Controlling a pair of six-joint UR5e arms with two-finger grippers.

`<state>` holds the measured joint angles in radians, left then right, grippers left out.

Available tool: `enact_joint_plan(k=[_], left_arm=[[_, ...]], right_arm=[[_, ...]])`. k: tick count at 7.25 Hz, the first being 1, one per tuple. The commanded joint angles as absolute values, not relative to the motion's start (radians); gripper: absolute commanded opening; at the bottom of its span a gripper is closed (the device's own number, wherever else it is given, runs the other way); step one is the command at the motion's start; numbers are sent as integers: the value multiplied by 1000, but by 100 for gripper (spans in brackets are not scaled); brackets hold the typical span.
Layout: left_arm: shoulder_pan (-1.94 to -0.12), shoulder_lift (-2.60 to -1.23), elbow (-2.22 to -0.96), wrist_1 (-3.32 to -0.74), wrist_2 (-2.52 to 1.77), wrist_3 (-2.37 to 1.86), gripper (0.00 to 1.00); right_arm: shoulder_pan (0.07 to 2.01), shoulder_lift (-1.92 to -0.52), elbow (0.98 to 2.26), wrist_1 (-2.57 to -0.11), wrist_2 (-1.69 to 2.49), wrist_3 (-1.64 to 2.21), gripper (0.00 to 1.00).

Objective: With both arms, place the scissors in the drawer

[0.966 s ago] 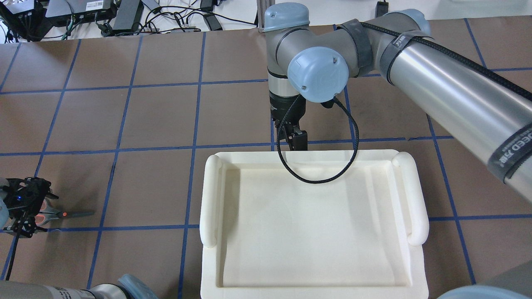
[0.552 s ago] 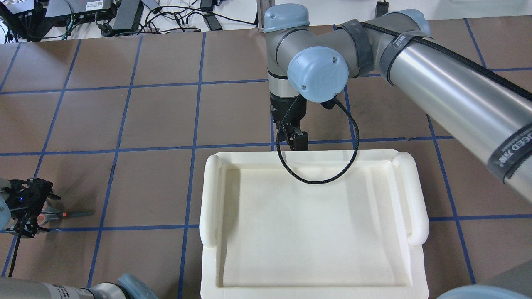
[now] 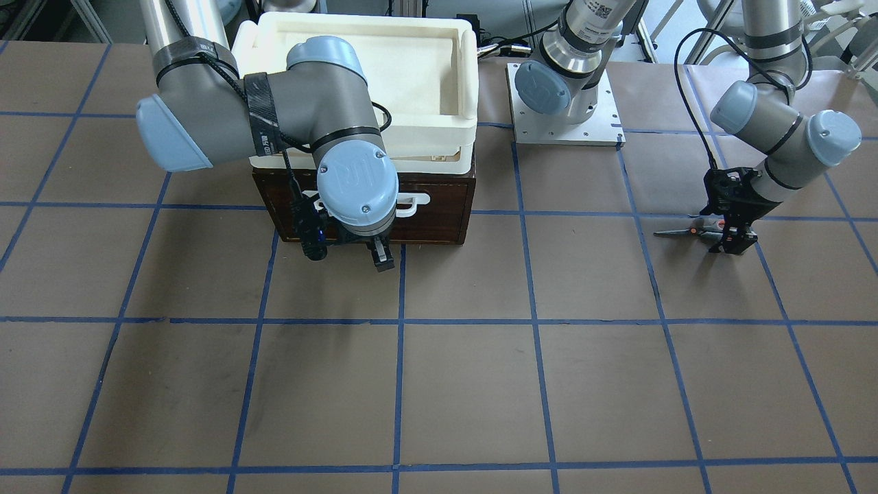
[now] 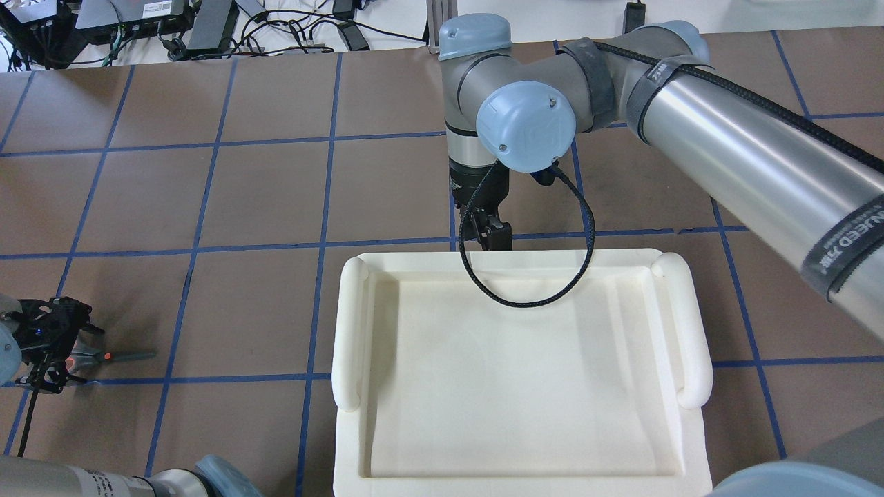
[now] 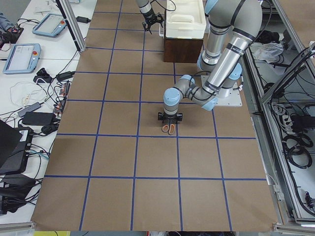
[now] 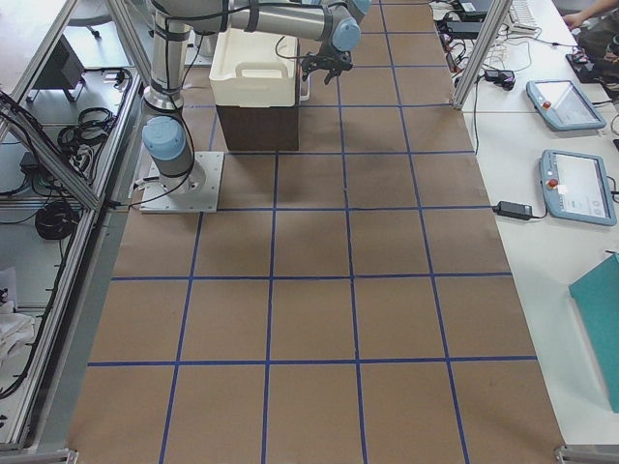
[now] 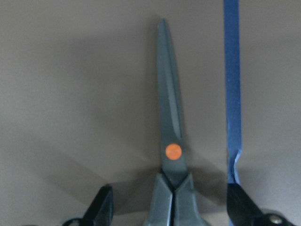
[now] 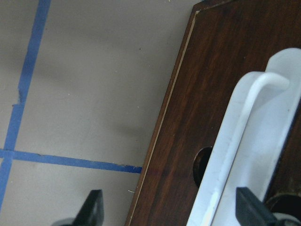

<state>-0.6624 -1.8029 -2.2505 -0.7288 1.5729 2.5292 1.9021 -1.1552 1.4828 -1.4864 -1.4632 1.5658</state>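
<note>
from over the robot's shoulders, the scissors [image 4: 103, 357] lie flat on the table, far out at 9 o'clock from the cream tray [image 4: 349, 324], blades together and pointing to 3 o'clock. the left gripper [image 4: 55, 352] stands over their handle end. its wrist camera shows both fingers [image 7: 101, 207] spread wide, 1 on each side of the handle neck, gripping nothing. i'd say it is lined up this way so that a squeeze across the handles catches them squarely.

the right gripper [image 3: 376, 252] hangs at the front of the drawer [image 3: 439, 213], at 12 o'clock from the tray resting on top. its fingers [image 8: 91, 209] are spread too, with the white handle [image 8: 244, 141] between them, nearer 1 finger and not pinched. the drawer looks closed, so my guess is that this arm waits there to pull it out while the other fetches the scissors.
</note>
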Motion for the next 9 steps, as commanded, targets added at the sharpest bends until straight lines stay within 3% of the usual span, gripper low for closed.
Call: enact_joint_plan(k=[1, 2, 3, 8, 9], left_arm=[[-661, -1807, -2252, -713, 1562, 2548, 56], [-661, -1807, -2252, -713, 1562, 2546, 15], [-661, -1809, -2250, -713, 1563, 2543, 0], [-663, -1807, -2237, -715, 1565, 2536, 0], [-663, -1813, -2237, -716, 1566, 2539, 33]], right_arm=[[1902, -1141, 1491, -1474, -1463, 1565, 100], [1902, -1141, 1491, -1474, -1463, 1565, 100], [1902, -1141, 1491, -1477, -1465, 1565, 100], [1898, -1134, 1479, -1488, -1465, 1566, 100], [1898, -1129, 1480, -1489, -1462, 1566, 100]])
